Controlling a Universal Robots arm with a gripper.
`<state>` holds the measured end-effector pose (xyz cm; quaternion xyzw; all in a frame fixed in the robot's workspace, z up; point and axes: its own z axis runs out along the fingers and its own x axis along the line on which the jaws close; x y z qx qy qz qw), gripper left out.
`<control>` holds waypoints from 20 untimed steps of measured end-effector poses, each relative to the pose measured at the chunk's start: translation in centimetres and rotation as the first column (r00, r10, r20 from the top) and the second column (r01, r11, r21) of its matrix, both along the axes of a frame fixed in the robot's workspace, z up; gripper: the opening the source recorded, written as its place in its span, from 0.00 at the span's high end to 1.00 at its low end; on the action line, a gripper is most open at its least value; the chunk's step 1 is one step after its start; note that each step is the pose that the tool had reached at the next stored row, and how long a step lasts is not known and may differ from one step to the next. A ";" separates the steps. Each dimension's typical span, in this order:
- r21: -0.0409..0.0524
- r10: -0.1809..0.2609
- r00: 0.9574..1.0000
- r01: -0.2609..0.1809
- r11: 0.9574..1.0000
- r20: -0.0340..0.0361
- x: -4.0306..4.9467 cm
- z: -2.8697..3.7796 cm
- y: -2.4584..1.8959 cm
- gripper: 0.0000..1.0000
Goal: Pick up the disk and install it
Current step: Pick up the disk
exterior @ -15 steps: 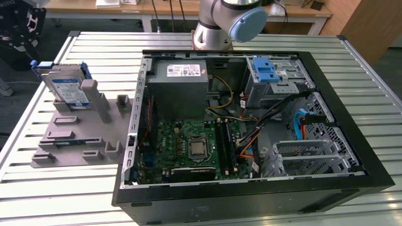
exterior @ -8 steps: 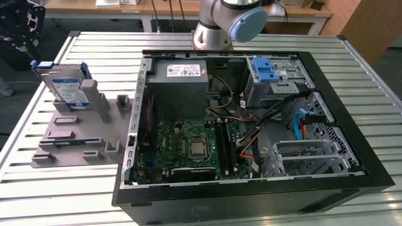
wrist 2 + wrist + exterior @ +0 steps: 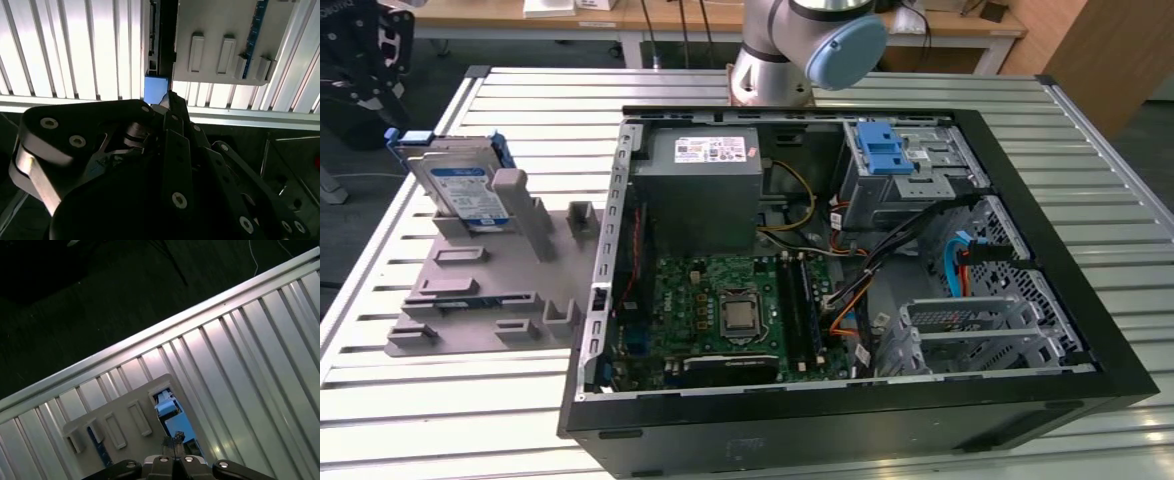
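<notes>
Blue-framed, the disk (image 3: 460, 190) stands upright in the grey fixture (image 3: 467, 300) at the exterior view's left, beside the open computer case (image 3: 854, 430). The gripper (image 3: 172, 441) hovers nearby, pressed together, empty; descending thus, it could knock the disk over.

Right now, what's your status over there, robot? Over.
The gripper over the disk, jaws shut, empty. It stands upright in the grey holder, outside the computer case. Nothing between them.

Prob. robotics lab: open PC (image 3: 854, 430), alu bench (image 3: 454, 400)
</notes>
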<state>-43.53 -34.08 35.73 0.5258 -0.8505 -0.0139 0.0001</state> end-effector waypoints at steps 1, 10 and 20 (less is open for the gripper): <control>0.000 0.014 1.000 -0.014 1.000 0.000 0.00 -0.01 0.00 0.89; 0.000 0.031 1.000 -0.031 1.000 0.000 0.00 -0.02 0.00 0.89; 0.000 0.080 0.997 -0.080 0.997 0.000 0.00 -0.03 -0.01 0.89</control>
